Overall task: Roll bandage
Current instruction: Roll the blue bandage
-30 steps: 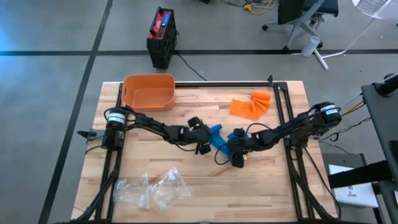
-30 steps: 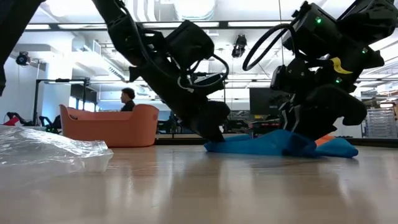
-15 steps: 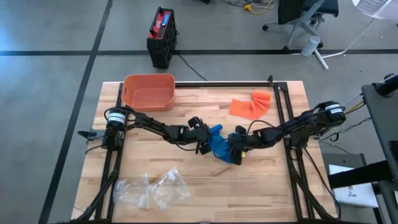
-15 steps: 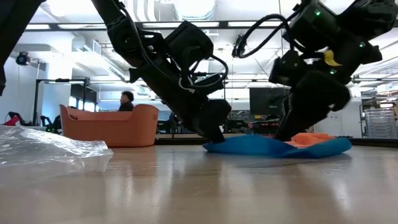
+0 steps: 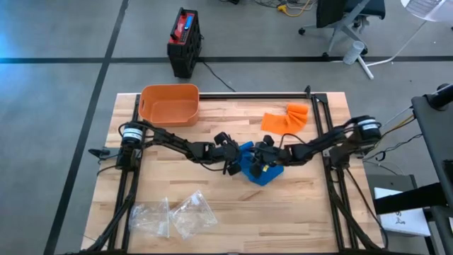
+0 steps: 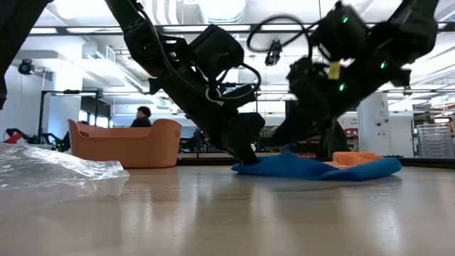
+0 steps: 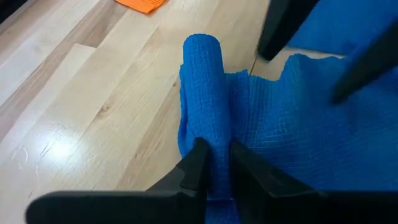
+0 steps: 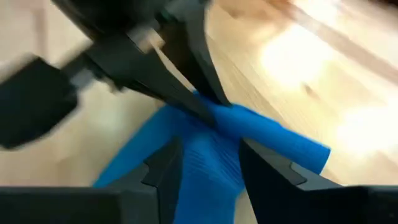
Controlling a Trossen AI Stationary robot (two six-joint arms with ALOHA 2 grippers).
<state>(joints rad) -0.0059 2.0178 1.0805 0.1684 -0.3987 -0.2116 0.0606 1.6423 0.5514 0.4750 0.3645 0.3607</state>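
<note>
My left gripper (image 7: 214,163) is pinched tight on the rolled edge of the blue bandage (image 5: 253,168), which lies mid-table between my two arms. My right gripper (image 8: 208,163) hangs just over the bandage's loose part, fingers apart, with blue cloth showing between them.

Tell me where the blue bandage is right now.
In the high view the blue bandage lies mid-table between the left gripper and the right gripper, with the orange cloth beyond it toward the table's far right.
</note>
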